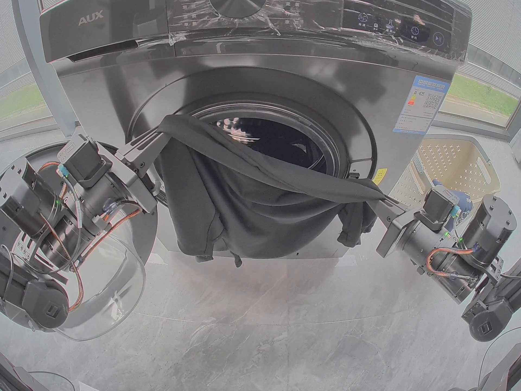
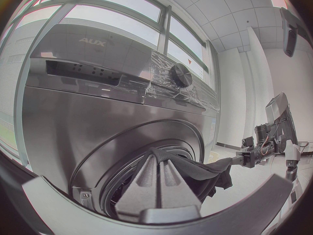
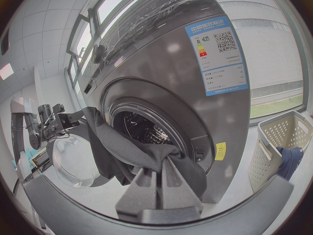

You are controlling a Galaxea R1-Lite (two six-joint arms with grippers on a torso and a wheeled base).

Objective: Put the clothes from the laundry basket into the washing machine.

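Observation:
A black garment [image 1: 239, 196] hangs stretched between my two grippers in front of the washing machine's [image 1: 260, 77] open drum [image 1: 271, 137]. My left gripper [image 1: 154, 137] is shut on its upper left corner, beside the drum's left rim; the same grip is seen close up on the garment [image 2: 182, 170] at the left gripper [image 2: 158, 162]. My right gripper [image 1: 380, 197] is shut on the other end, lower right of the drum, with the cloth [image 3: 130, 150] bunched at the right gripper [image 3: 159, 170]. The garment's middle sags down over the machine's front.
The round glass door [image 1: 103, 267] stands swung open at the left, behind my left arm. A beige laundry basket [image 1: 456, 164] sits right of the machine with a dark blue garment [image 3: 290, 157] hanging over its rim. Grey floor lies open in front.

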